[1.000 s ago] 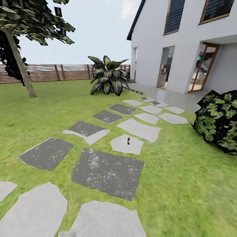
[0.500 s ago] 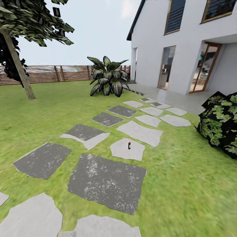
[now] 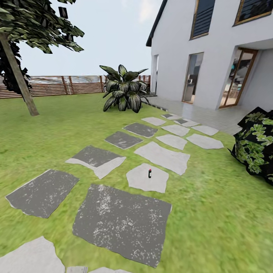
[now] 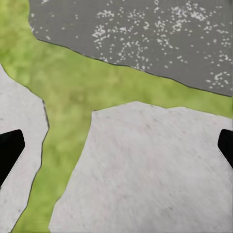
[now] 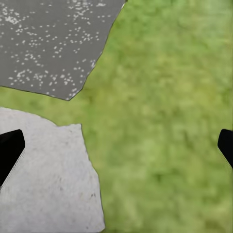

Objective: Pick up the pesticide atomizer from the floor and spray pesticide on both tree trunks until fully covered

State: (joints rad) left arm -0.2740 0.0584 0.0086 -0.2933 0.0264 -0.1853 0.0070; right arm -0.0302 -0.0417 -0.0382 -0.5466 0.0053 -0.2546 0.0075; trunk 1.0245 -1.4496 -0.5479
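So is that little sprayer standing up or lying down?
Standing up. The atomizer sits upright on a pale stone, its red tip on top.

Whole head view keeps creeping forward: the pesticide atomizer (image 3: 149, 173) and its pale stone (image 3: 147, 178) sit lower in frame, the bush (image 3: 256, 143) slides toward the right edge, near stones drop off the bottom.
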